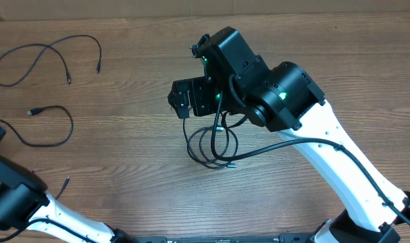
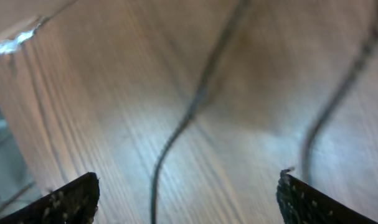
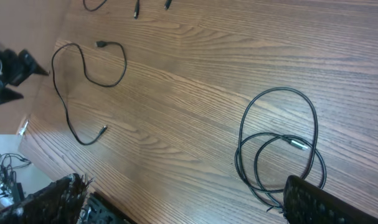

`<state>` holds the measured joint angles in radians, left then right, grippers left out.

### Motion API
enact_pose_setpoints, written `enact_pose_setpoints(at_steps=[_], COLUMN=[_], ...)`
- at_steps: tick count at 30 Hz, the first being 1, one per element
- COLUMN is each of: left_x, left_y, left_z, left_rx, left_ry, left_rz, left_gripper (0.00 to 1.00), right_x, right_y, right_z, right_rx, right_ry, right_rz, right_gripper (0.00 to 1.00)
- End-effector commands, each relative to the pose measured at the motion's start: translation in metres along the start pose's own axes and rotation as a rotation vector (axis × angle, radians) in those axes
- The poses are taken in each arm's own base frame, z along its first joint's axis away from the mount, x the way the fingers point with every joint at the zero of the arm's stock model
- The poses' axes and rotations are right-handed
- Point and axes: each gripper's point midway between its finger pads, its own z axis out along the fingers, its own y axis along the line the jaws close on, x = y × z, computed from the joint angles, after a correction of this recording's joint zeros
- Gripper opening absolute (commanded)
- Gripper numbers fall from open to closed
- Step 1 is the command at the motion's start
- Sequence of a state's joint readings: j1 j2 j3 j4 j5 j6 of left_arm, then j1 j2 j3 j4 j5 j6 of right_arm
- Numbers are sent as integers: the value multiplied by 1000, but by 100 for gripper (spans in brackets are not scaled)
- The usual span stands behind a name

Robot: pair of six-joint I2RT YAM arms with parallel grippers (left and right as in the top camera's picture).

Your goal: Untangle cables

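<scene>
1. The right gripper (image 3: 189, 200) hangs over the middle of the table (image 1: 130, 192); its fingers stand wide apart and hold nothing.
2. The coiled cable (image 3: 279, 90) lies on the wood just at 6 o'clock of that gripper in the overhead view; it is looped over itself several times, with a silver-tipped plug inside the loops.
3. The left gripper (image 2: 187, 199) sits at the table's 9 o'clock edge; its fingers are spread wide, released; blurred black cords run over the wood below them, none of them pinched.
4. A second cable (image 1: 71, 127) lies spread in an open curve toward 9 o'clock, well apart from the coil; one plug end points to 9 o'clock.
5. A third cable (image 1: 53, 47) lies toward 10 o'clock, loosely curved; it is separate from the second.
</scene>
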<state>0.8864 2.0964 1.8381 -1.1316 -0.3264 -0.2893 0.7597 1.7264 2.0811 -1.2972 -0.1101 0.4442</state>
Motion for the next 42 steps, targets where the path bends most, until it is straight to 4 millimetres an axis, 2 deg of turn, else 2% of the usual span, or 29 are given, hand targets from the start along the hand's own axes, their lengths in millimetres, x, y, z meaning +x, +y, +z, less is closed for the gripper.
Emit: enact_pose_setpoints(at_steps=[1,3,7,10,14,17,22,26,34,38,42], left_x=[11,19,39,53,63,65,64,71,79,77,68], left_y=[18,24,19,14,12,5,-7,-6,29,30,24], left_z=[21,32,59,76,90,93,96,101,109,106,93], left_rx=[-36,-39,18,37,41,86,228,314,295,301,308], left_ry=[51,78,131,151,156,158,169,206,248,232,193], left_rz=[-43,-92,-111,-113,-114,-104,-87,-133,-155,-114,-97], left_gripper=[91,91,89,79,79,77,61,64,63,59,61], right_x=[-7,-8,-10,-10,-7,-6,-6,-7,-6,-6,-4], right_y=[0,1,2,2,0,0,0,0,0,0,-1], right_z=[-1,-1,-2,-2,-1,-1,-1,-1,-1,-1,-1], right_rx=[2,-1,-5,-4,2,3,3,2,4,4,8], right_ry=[-26,-31,-38,-37,-26,-24,-24,-24,-21,-20,-15], right_rz=[0,-1,-2,-1,0,0,0,1,2,1,2], right_gripper=[100,100,100,100,100,100,100,100,100,100,100])
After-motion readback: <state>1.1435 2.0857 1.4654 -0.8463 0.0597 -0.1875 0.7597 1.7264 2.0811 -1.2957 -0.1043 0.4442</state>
